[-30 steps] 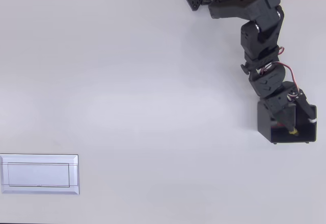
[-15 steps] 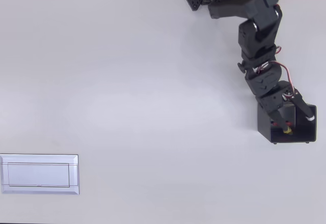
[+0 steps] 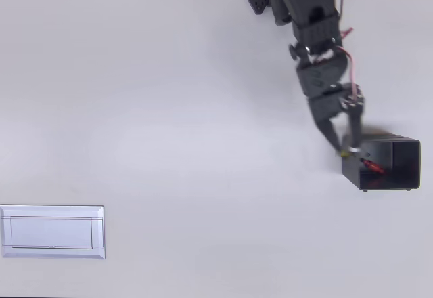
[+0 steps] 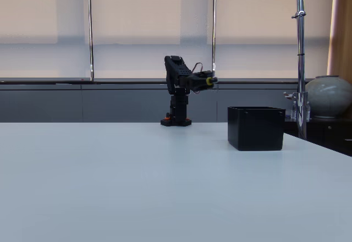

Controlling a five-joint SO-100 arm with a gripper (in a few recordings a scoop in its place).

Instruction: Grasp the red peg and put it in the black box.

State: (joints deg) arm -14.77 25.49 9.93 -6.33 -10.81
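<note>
The black box (image 3: 406, 150) lies at the right of the overhead view and stands right of centre in the fixed view (image 4: 256, 127). The red peg (image 3: 371, 167) rests inside its hollow near the left wall, a short red stick lying free. My gripper (image 3: 350, 150) hangs above the box's upper left corner, raised well over the table in the fixed view (image 4: 209, 80). It holds nothing. Its jaws stand only a little apart, with a yellow tip on one finger.
A flat white framed plate (image 3: 52, 231) lies at the lower left of the overhead view. The arm's base (image 4: 176, 122) stands at the table's far edge, behind and left of the box. A round grey vase (image 4: 329, 96) sits beyond the table at the right.
The gripper has pulled up and out of the box toward the arm's base, its jaws narrowing. The red peg stays behind inside the box.
</note>
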